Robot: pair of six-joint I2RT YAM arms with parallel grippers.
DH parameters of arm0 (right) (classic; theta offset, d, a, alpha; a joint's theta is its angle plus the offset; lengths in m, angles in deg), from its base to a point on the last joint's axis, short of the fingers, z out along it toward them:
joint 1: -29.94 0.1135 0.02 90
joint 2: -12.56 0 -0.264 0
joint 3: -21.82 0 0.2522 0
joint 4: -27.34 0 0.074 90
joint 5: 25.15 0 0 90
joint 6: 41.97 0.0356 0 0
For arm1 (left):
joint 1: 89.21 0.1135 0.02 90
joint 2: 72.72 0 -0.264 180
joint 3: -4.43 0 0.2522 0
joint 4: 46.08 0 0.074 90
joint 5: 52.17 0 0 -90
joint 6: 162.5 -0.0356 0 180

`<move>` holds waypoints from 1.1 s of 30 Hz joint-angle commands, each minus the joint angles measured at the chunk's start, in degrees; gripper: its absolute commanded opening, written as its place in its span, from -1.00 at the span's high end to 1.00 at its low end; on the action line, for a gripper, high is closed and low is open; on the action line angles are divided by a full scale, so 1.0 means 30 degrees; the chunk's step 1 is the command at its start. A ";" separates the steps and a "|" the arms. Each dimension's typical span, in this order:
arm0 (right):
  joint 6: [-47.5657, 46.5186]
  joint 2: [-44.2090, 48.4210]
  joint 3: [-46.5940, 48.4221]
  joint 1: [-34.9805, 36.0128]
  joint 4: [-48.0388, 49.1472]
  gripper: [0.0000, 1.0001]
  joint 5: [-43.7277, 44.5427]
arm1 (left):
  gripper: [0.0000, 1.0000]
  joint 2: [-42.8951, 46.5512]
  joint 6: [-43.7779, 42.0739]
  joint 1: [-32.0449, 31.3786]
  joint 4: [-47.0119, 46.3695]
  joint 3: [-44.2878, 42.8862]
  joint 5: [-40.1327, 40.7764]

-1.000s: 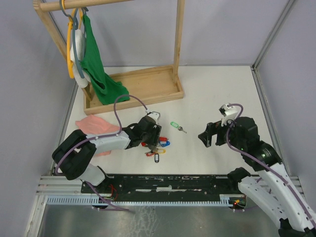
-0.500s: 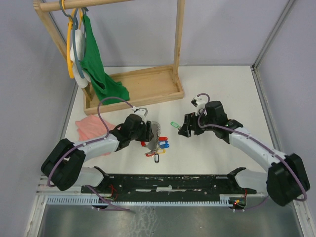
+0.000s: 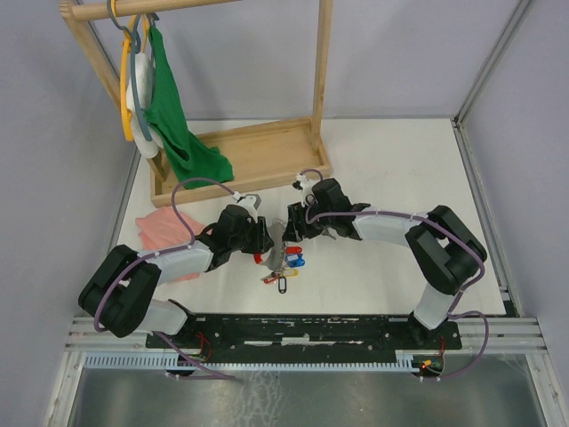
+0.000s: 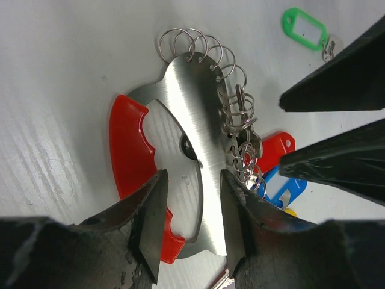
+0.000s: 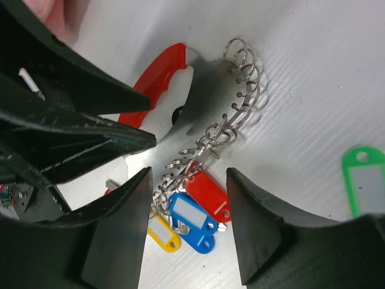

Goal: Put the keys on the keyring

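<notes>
The key holder, a silver plate (image 4: pixel 192 114) with a red grip (image 4: pixel 129 150) and several rings along its edge, lies flat on the table (image 3: pixel 382 169). It also shows in the top view (image 3: pixel 277 236) and the right wrist view (image 5: pixel 204 90). My left gripper (image 4: pixel 192 177) stands open, its fingers straddling the plate's near end. My right gripper (image 5: pixel 189 174) is open above the hanging bunch: red tag (image 5: pixel 207 192), blue tag (image 5: pixel 189 217), yellow-tagged key (image 5: pixel 163 233). The green-tagged key (image 4: pixel 305 27) lies loose beside the holder, at the right edge of the right wrist view (image 5: pixel 364 180).
A wooden clothes rack (image 3: pixel 240 156) with a green cloth (image 3: pixel 178 124) and hangers stands at the back left. A pink cloth (image 3: pixel 164 227) lies behind my left arm. The black mounting rail (image 3: pixel 302 325) runs along the near edge.
My right arm has swung left from the right side to above the key bunch, facing the left gripper. My left gripper has drawn back a little, uncovering the silver plate.
</notes>
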 commanded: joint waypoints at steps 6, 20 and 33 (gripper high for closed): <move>0.2496 -0.2275 0.1263 0.1179 0.1391 -0.12 0.2205 | 0.06 -0.0435 0.1083 0.0085 -0.0913 0.0486 -0.0410; 0.0195 -0.1281 0.2134 0.1279 -0.0568 0.98 0.3132 | 0.00 0.1431 0.1700 0.0608 -0.1450 0.1219 0.0051; -0.5630 0.1592 0.4849 0.1702 -0.6141 0.99 0.3449 | -0.25 0.3308 0.3820 0.1591 -0.4078 0.2120 -0.1361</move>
